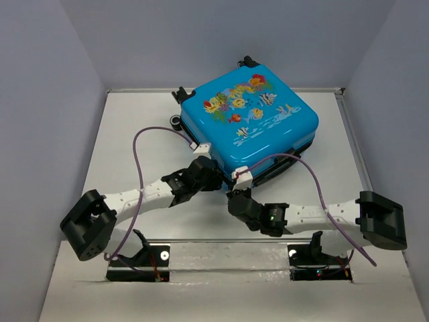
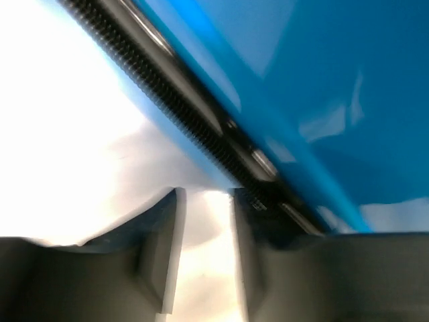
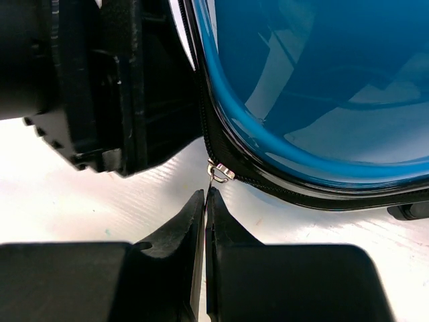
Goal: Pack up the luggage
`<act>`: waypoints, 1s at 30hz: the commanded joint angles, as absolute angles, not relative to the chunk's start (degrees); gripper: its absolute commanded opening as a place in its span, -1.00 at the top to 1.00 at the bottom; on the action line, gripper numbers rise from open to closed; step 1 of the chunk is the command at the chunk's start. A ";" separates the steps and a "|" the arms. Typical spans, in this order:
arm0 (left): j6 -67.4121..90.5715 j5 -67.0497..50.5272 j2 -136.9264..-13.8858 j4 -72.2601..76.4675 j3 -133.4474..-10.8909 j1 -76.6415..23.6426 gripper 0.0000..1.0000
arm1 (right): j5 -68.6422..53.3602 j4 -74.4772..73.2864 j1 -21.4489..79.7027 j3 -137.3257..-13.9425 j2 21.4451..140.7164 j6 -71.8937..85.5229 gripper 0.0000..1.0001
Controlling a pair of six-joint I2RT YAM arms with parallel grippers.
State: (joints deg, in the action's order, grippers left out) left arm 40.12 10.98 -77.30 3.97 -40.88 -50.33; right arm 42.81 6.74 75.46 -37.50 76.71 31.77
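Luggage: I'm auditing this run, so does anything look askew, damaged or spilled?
The luggage lies print-side up, turned at an angle to the edges of the table; otherwise no damage or spill shows.

Luggage (image 2: 322, 100) — clear, wholly in frame
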 commanded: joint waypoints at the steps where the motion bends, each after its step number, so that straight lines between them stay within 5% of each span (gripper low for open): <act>1: 35.77 13.26 -69.36 7.05 -45.09 -48.63 -0.40 | 36.12 13.01 80.24 -37.97 75.33 36.30 0.86; 3: 35.95 11.09 -63.67 3.70 -41.93 -44.58 -0.67 | 35.60 13.01 79.72 -36.74 74.62 36.83 0.86; 9: 34.63 1.16 -55.72 0.09 -42.97 -24.63 -0.76 | 34.63 12.92 79.19 -35.60 72.69 36.83 0.86; 17: 38.40 -13.34 -73.46 3.94 -62.28 -12.84 -0.82 | 32.87 12.92 79.19 -34.19 72.16 37.26 0.86; 30: 42.97 -16.88 -103.96 6.50 -87.44 -7.47 -0.83 | 31.29 12.92 79.19 -35.24 73.30 35.60 0.86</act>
